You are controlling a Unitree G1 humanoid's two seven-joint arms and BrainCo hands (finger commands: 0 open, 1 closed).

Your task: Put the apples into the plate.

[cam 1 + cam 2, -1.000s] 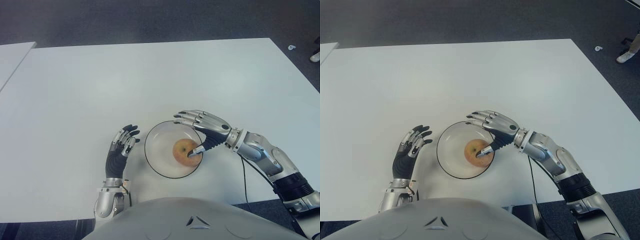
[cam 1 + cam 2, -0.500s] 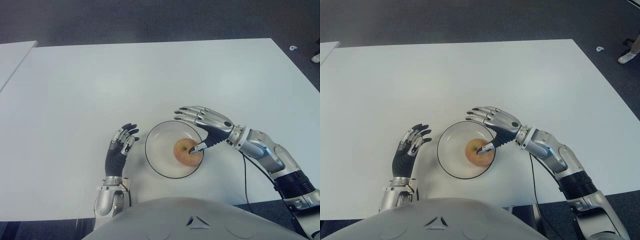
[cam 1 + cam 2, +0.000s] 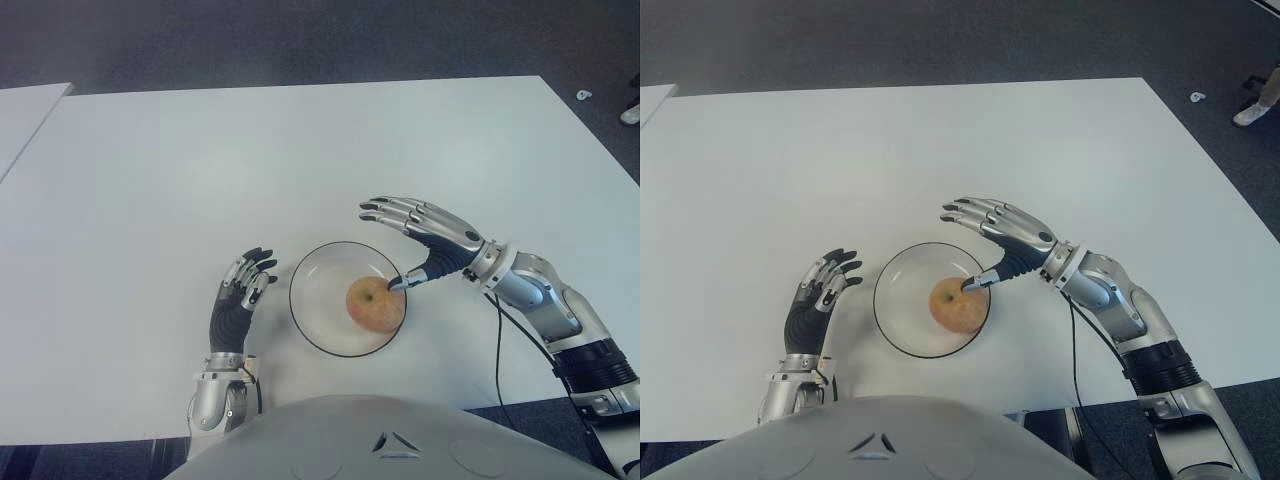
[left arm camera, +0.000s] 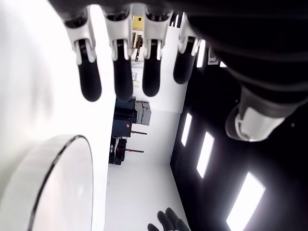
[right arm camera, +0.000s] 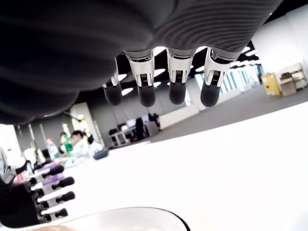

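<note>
The apple (image 3: 375, 303) sits inside the glass plate (image 3: 310, 320) near the desk's (image 3: 300, 160) front edge. The right hand (image 3: 425, 240), fingers spread and empty, should lift straight clear without nudging it. The left hand (image 3: 238, 300) shows left of the plate, fingers relaxed.

No readable text, label, brand, number or sign appears anywhere in these views, on the table or on the robot.
</note>
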